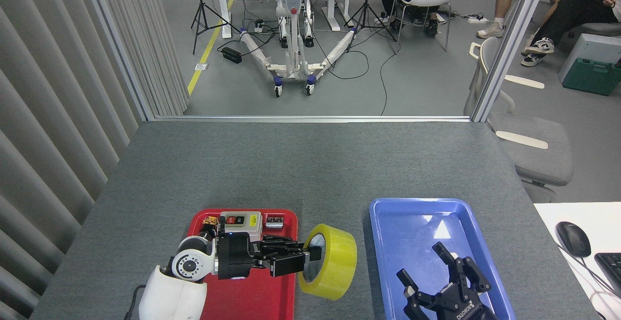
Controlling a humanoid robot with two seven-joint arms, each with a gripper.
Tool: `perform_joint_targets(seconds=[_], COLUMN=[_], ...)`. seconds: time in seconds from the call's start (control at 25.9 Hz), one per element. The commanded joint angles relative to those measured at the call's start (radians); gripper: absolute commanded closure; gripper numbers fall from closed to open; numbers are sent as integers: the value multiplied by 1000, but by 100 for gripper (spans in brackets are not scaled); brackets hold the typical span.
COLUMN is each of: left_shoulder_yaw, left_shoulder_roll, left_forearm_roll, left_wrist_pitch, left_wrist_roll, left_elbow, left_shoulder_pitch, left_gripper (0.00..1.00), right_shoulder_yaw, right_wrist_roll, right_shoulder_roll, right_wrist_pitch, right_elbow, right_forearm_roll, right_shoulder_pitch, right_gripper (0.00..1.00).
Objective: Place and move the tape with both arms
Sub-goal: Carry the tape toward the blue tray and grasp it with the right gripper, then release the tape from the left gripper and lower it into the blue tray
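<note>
Yellow tape [335, 267] clamped in left tool [303, 264]

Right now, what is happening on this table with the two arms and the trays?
The left gripper holds the roll of yellow tape by its rim, lifted on edge between the red tray and the blue tray. The right gripper hangs open over the blue tray, its fingers spread and turned toward the tape. A switch box and small parts lie at the red tray's far end.
</note>
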Motion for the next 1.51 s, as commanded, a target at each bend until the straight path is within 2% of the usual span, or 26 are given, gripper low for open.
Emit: perform_joint_targets(seconds=[0.0, 0.39, 0.5, 0.58, 0.81, 0.89, 1.01, 1.04, 1.12, 1.16, 1.2, 1.28, 1.35, 1.39, 1.47], left_shoulder_yaw=[0, -9, -8, -8, -9, -9, -11, -12, -11, -8, -12, -8, -9, -9, -8], left_shoulder_roll=[-15, -13, -11, -11, -11, -13, -15, -15, -13, -7, -1, 2, 36, 77, 134], left_forearm_roll=[1, -1, -1, -1, 2, 2, -1, -4, -7, -1, -2, 13, 44, 45, 34], left_wrist_pitch=[0, 0, 0, 0, 0, 0, 0, 0, 0, 0, 0, 0, 60, 72, 75], left_wrist_roll=[0, 0, 0, 0, 0, 0, 0, 1, 9, 26, 33, 49, 78, 122, 277], left_elbow=[11, 13, 11, 11, 1, -1, -3, -3, 4, 7, 4, -33, -90, -111, -139], left_shoulder_pitch=[0, 0, 13, 16, 39, 43, 45, 46, 46, 45, 48, 85, 99, 108, 157], left_gripper=[100, 100, 100, 100, 100, 100, 100, 87, 42, 12, 0, 0, 0, 0, 0], right_shoulder_yaw=[2, 215, 254, 257, 263, 263, 261, 261, 252, 246, 238, 208, 195, 191, 165], right_wrist_roll=[0, 92, 93, 93, 92, 92, 92, 92, 92, 90, 92, 93, 93, 96, 136], right_shoulder_roll=[8, 19, 17, 16, 20, 22, 25, 28, 31, 33, 33, 33, 31, 31, 26], right_wrist_pitch=[-96, -96, -96, -96, -96, -96, -96, -96, -96, -96, -96, -96, -96, -93, 6], right_elbow=[-28, -90, -96, -97, -96, -94, -94, -94, -97, -99, -99, -97, -96, -94, -93], right_forearm_roll=[-34, -19, -1, 5, 10, 10, 10, 10, 12, 12, 12, 19, 68, 93, 101], right_shoulder_pitch=[34, 39, 31, 20, 26, 26, 26, 28, 30, 30, 30, 30, 25, 22, 17], right_gripper=[1, 2, 6, 20, 75, 86, 96, 98, 100, 100, 100, 100, 100, 100, 100])
